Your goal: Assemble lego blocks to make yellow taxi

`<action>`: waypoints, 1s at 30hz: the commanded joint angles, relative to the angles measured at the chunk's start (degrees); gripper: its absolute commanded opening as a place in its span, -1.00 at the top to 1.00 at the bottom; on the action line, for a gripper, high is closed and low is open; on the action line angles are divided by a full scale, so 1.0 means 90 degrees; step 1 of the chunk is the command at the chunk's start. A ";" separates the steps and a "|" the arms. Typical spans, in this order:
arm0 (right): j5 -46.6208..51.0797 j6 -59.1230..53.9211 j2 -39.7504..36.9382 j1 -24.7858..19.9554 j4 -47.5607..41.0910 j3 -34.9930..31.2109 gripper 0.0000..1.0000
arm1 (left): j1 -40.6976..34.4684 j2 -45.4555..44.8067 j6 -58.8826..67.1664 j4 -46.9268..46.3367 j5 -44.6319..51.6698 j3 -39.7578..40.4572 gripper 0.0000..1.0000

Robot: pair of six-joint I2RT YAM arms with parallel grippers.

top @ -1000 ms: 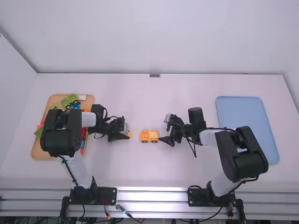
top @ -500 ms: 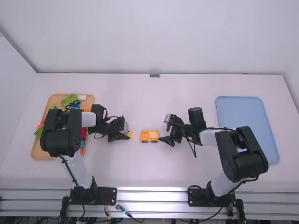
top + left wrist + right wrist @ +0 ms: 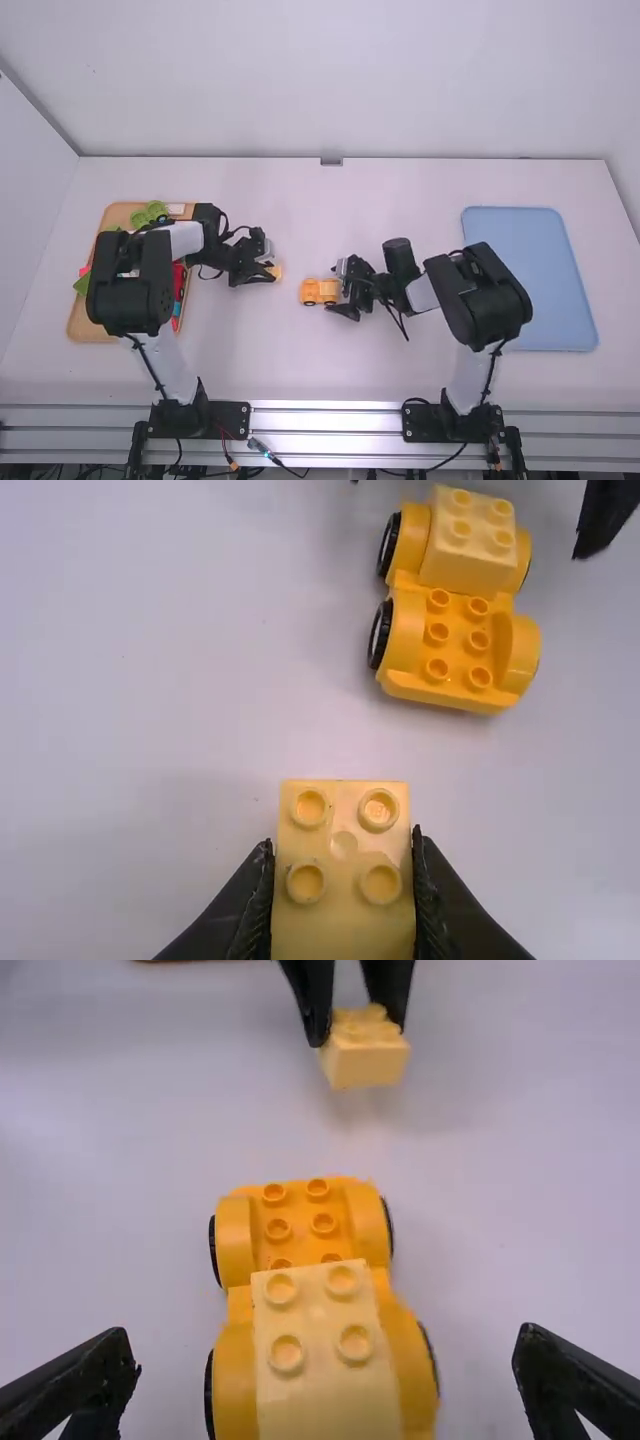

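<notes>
In the high view, shows the yellow car (image 3: 318, 292) on the desk (image 3: 310, 365) between left gripper (image 3: 270, 272) and right gripper (image 3: 338, 290), lengthwise along the near edge, low studded end toward the left edge. In the left wrist view, clamps a square block (image 3: 343, 910) between the jaws. In the right wrist view, flanks the car's raised block (image 3: 322, 1360) with jaws wide apart.

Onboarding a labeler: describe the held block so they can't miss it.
Over the white table, between the wooden tray and the orange-yellow car base, the left gripper pinches a pale yellow studded block. A similar block sits on the car base; this one is apart.
</notes>
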 commanded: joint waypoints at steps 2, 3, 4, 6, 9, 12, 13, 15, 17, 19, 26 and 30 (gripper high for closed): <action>-0.0199 0.0321 0.0386 0.0000 0.0340 0.0177 -0.97 | -0.0034 0.0119 -0.0085 -0.0070 0.0226 0.0041 0.96; -0.0214 0.0316 0.0418 0.0000 0.0369 0.0177 -0.98 | -0.0034 0.0119 -0.0087 -0.0068 0.0274 0.0036 0.96; -0.0206 0.0316 0.0442 0.0000 0.0374 0.0175 -0.97 | -0.0034 0.0119 -0.0087 -0.0061 0.0287 0.0032 0.96; -0.0058 0.0304 0.0512 0.0000 0.0381 0.0177 -0.99 | -0.0053 0.0119 -0.0085 -0.0044 0.0355 0.0027 0.96; -0.0085 0.0274 0.0648 0.0017 0.0500 0.0175 -0.97 | -0.0053 0.0097 -0.0090 -0.0061 0.0384 0.0029 0.96; -0.0143 0.0277 0.0797 0.0017 0.0755 0.0170 -0.96 | -0.0053 0.0032 -0.0087 -0.0109 0.0389 0.0027 0.96; -0.0112 0.0277 0.0838 0.0017 0.0809 0.0170 -0.95 | -0.0058 -0.0007 -0.0087 -0.0151 0.0389 0.0027 0.96; -0.0092 0.0316 0.0874 0.0017 0.0874 0.0170 -0.92 | -0.0058 -0.0078 -0.0087 -0.0236 0.0389 0.0027 0.96; -0.0121 0.0274 0.0908 0.0010 0.0874 0.0197 -0.89 | -0.0058 -0.0180 -0.0046 -0.0364 0.0389 0.0027 0.96; -0.0117 0.0248 0.0913 0.0012 0.0840 0.0221 -0.82 | -0.0070 -0.0311 -0.0044 -0.0505 0.0389 0.0024 0.96; -0.0257 -0.0039 0.0913 0.0012 0.0840 0.0209 -0.68 | -0.0500 -0.0478 -0.0044 -0.0471 0.0372 -0.0027 0.96; -0.0255 -0.0090 0.0913 0.0012 0.0809 0.0219 -0.58 | -0.0797 -0.0478 -0.0066 -0.0359 0.0384 -0.0027 0.96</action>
